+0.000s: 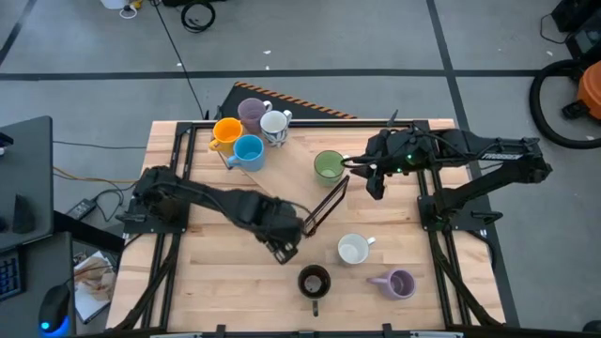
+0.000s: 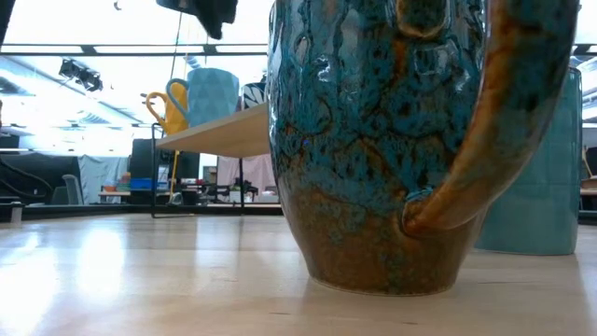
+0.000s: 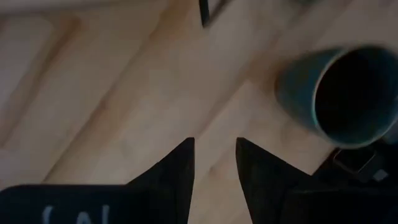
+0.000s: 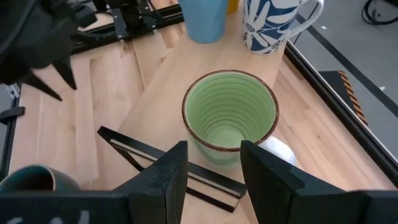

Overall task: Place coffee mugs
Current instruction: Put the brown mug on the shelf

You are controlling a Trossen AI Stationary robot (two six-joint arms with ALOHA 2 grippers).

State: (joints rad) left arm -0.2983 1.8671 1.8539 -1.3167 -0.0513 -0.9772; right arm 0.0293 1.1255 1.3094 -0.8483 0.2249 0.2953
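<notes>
Orange (image 1: 225,131), lavender (image 1: 252,111), white patterned (image 1: 275,124) and light blue (image 1: 249,150) mugs stand grouped on a raised wooden shelf (image 2: 224,131) at the far left. The green mug (image 4: 229,115) stands upright on the shelf's right end. A white mug (image 1: 353,249), a dark brown mug (image 1: 315,280) and a second lavender mug (image 1: 399,284) stand on the table near its front edge. My left gripper (image 3: 214,165) points down, open, over bare table left of the white mug. My right gripper (image 4: 211,165) hovers open just right of the green mug, apart from it.
The shelf's black metal leg frame (image 1: 324,207) stands between my two grippers. The dark brown mug (image 2: 392,140) fills the low view close to the camera. Bare wood lies at the table's near left (image 1: 216,282).
</notes>
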